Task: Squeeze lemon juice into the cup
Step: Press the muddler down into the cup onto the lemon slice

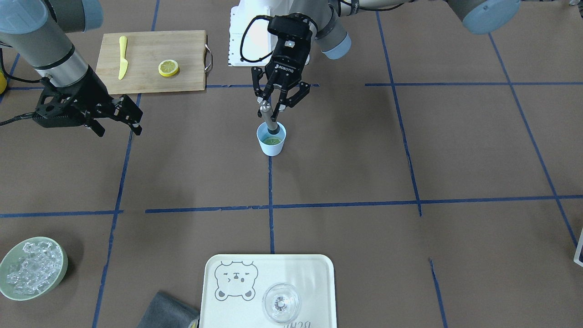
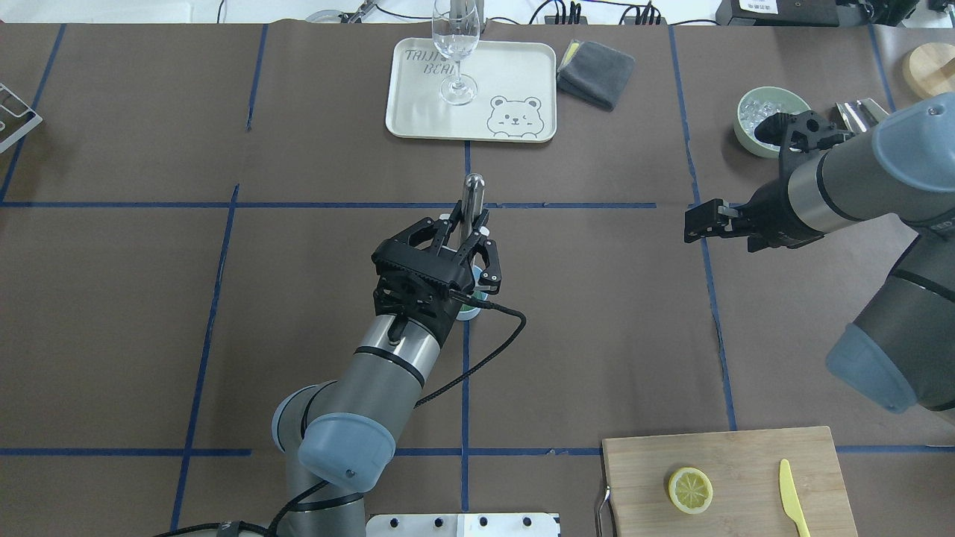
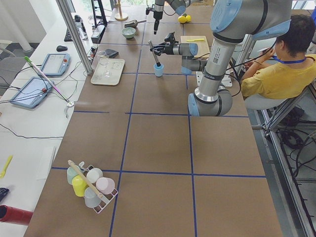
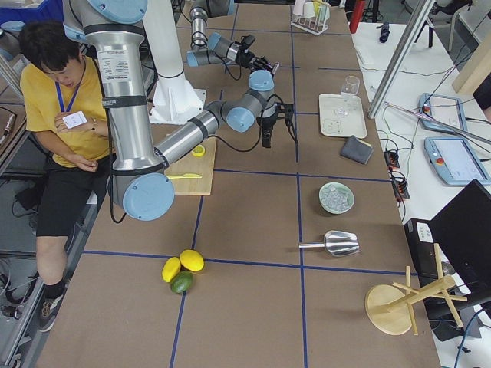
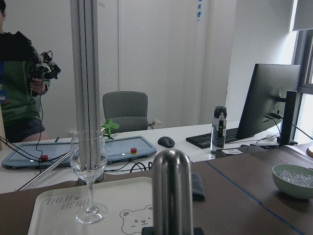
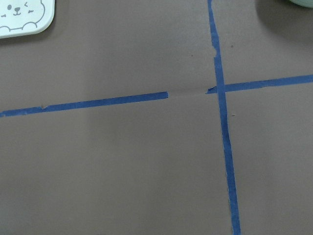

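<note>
The light-blue cup (image 1: 272, 143) stands near the table's middle with a lemon slice (image 1: 273, 140) lying flat inside it. My left gripper (image 1: 272, 108) is shut on an upright metal muddler (image 1: 268, 119) whose lower end is at the cup's mouth, above the slice. From overhead the left gripper (image 2: 466, 231) hides most of the cup (image 2: 468, 310). The muddler's rounded top shows in the left wrist view (image 5: 171, 191). A second lemon slice (image 1: 168, 68) lies on the cutting board. My right gripper (image 1: 118, 122) is open and empty, hovering low over bare table, well away from the cup.
A wooden cutting board (image 1: 145, 50) with a yellow knife (image 1: 122, 58) lies at the robot's right. A white bear tray (image 1: 291, 273) with a clear glass (image 1: 281, 303) stands across the table. A green bowl of ice (image 1: 65, 264) and a grey cloth (image 1: 168, 312) are nearby.
</note>
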Robot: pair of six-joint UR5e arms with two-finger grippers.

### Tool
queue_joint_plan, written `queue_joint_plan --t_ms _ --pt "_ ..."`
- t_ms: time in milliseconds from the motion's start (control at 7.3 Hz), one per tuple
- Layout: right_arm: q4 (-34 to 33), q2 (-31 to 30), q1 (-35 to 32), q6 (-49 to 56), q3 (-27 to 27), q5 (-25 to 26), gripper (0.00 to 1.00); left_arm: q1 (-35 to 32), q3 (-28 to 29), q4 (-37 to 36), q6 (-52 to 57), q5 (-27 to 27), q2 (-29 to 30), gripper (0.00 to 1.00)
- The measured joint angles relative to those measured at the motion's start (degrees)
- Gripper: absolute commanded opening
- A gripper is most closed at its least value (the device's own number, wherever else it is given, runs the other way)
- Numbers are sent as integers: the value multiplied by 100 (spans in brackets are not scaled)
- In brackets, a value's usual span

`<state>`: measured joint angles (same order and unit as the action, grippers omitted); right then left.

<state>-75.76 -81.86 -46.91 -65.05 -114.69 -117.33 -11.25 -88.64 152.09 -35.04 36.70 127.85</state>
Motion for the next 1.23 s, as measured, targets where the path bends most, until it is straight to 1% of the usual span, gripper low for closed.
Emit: queue_joint_plan --t_ms 548,1234 --pt "0 6 6 -8 52 0 100 98 424 31 -17 30 139 0" --pt "0 28 7 -16 25 -8 100 131 533 32 -13 31 109 0"
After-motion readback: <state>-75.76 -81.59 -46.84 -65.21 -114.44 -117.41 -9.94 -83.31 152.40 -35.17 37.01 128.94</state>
